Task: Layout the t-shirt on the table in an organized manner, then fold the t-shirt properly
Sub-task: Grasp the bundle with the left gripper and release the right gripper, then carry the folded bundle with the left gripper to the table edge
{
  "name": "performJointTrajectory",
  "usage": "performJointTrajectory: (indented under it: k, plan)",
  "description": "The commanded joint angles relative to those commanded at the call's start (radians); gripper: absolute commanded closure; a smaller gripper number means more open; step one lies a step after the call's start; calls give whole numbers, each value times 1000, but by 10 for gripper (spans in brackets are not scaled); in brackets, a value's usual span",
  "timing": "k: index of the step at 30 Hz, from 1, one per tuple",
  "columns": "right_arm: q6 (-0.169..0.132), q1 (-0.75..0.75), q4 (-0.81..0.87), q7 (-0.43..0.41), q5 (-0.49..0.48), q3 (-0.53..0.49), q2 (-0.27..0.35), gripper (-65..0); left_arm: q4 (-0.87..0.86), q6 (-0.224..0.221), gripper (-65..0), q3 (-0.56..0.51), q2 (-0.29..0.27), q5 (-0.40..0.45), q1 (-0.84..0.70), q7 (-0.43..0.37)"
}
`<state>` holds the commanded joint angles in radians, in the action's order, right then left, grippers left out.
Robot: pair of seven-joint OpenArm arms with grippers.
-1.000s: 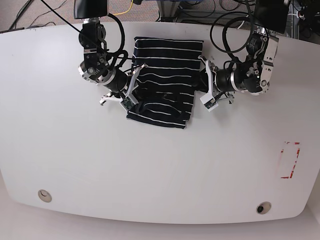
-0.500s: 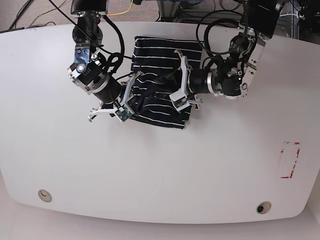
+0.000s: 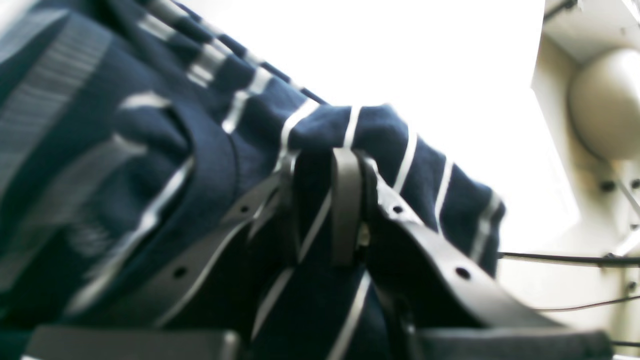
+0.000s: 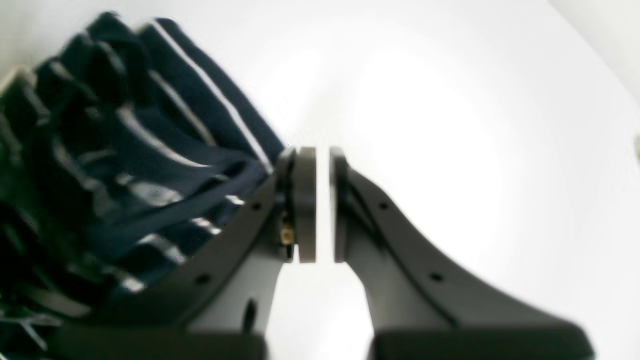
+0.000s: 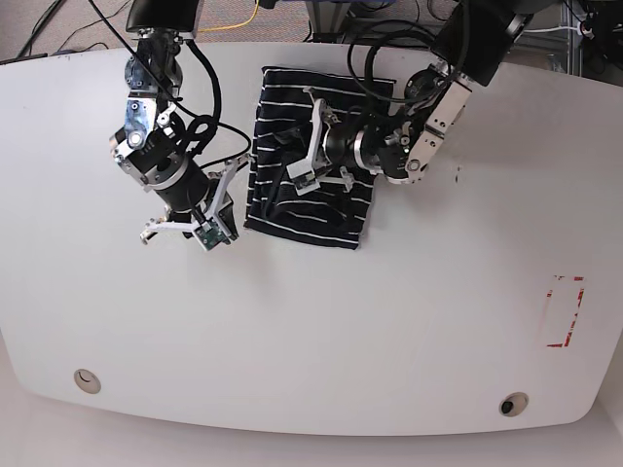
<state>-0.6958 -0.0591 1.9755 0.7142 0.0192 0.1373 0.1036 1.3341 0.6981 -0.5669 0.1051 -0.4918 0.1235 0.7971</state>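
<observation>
While the left arm's fingers [image 3: 345,200] are slightly open over the t-shirt [image 5: 310,156], holding nothing, the right arm's [image 4: 322,205] stand slightly parted, empty.

Beyond the counter's far edge, the base view shows a grey floor strip [image 5: 88,24] strewn with black cables [image 5: 44,19] and one yellow cable [image 5: 243,17]. Dark equipment frames [image 5: 336,19] stand there (details too small to tell). Bright, even light.

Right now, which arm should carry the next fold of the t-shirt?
The left. Its tool is slightly open, with no cloth in it, and sits over the shirt's middle. The right tool holds nothing: its jaws stand slightly apart over bare table, beside the shirt's edge.
</observation>
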Motion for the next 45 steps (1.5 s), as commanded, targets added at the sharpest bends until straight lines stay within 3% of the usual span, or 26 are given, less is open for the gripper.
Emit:
performJointTrajectory:
  k: [3,11,18,23,26,29,37,45]
  plan:
    - [0,-14,8,0,0,0,3,-35,-54,0,-86,15,20,3,5,-28]
    - [0,-48,37,0,0,0,5,-35,-78,0,-86,80,198,2,3,-48]
    - [0,-63,37,0,0,0,5,-35,-78,0,-86,201,331,0,-21,-46]
    - [0,-64,37,0,0,-3,5,-35,-55,0,-86,265,382,0,-26,-38]
    - [0,-63,37,0,0,-5,5,-35,9,0,-86,296,391,-2,-41,20]
    - [0,-63,37,0,0,-5,5,-35,107,0,-86,358,382,-2,-71,80]
    - [0,-60,37,0,2,-3,5,-35,307,0,-86,546,245,-75,-163,213]
    - [0,-60,37,0,3,-2,6,-35,351,0,-85,718,63,-78,-249,213]
